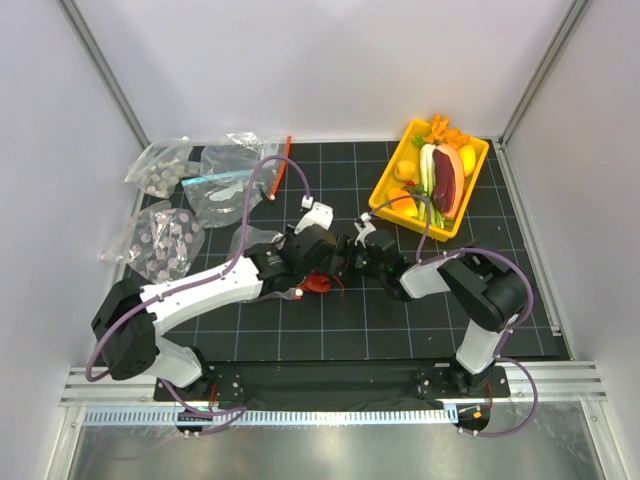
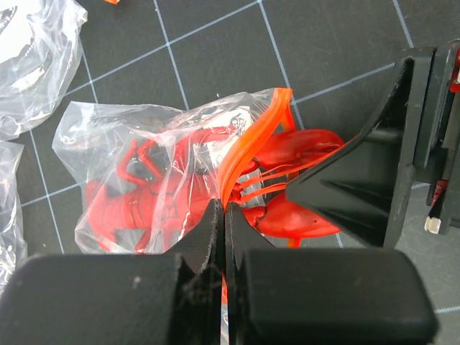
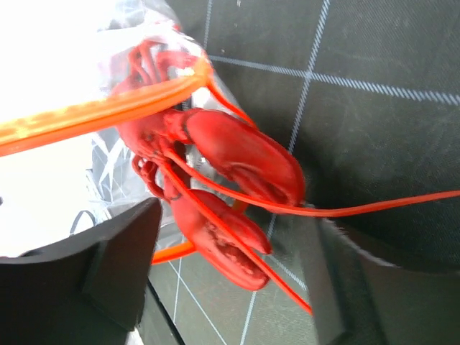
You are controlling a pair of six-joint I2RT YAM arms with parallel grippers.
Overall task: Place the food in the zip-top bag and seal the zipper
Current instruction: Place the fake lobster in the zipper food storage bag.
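The red lobster (image 2: 298, 215) lies body-first in the clear zip-top bag (image 2: 93, 133), with both claws (image 3: 237, 162) still outside the mouth. My left gripper (image 2: 223, 208) is shut on the bag's red-orange zipper (image 2: 251, 136) and holds the mouth up. My right gripper (image 3: 241, 223) is open, with its fingers (image 3: 122, 266) on either side of the claws. In the top view both grippers, left (image 1: 303, 272) and right (image 1: 347, 260), meet over the lobster (image 1: 320, 283) at mid-table. Yellow and orange fruit pieces (image 1: 405, 170) lie in the tray.
A yellow tray (image 1: 392, 158) at the back right holds the fruit pieces, a dark red slab (image 1: 450, 175) and a leek (image 1: 428, 170). Bags of grey discs (image 1: 165, 240) and a bag with white pieces (image 1: 225, 190) lie at the back left.
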